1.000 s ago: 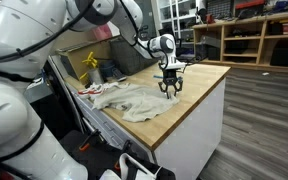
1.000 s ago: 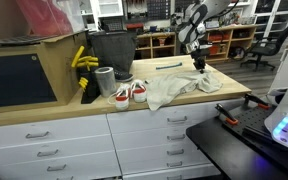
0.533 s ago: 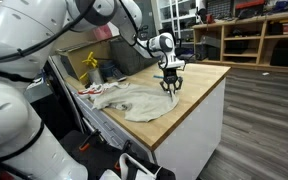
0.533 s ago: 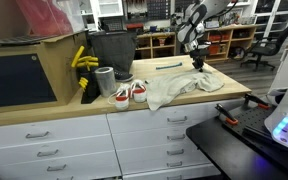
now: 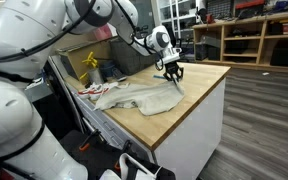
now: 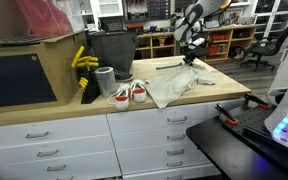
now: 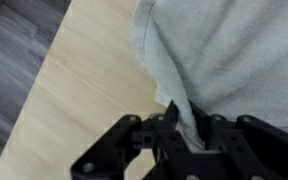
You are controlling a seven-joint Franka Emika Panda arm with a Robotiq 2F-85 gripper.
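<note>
Open countertop [image 5: 200, 84] beside cloth [image 5: 142, 98], black bin [image 6: 109, 48] behind

A pale wooden counter [image 6: 220, 90] on white drawers carries everything. A light grey cloth [image 6: 170, 88] lies crumpled across its middle, one edge drawn up at twelve o'clock. In an exterior view, a pair of red and white shoes [image 6: 130, 94] sits at the cloth's nine o'clock, just beside it. A grey can [image 6: 105, 81] stands at the shoes' ten o'clock and a black bin [image 6: 111, 50] at their twelve. Bare wood shows at the cloth's three o'clock.
</note>
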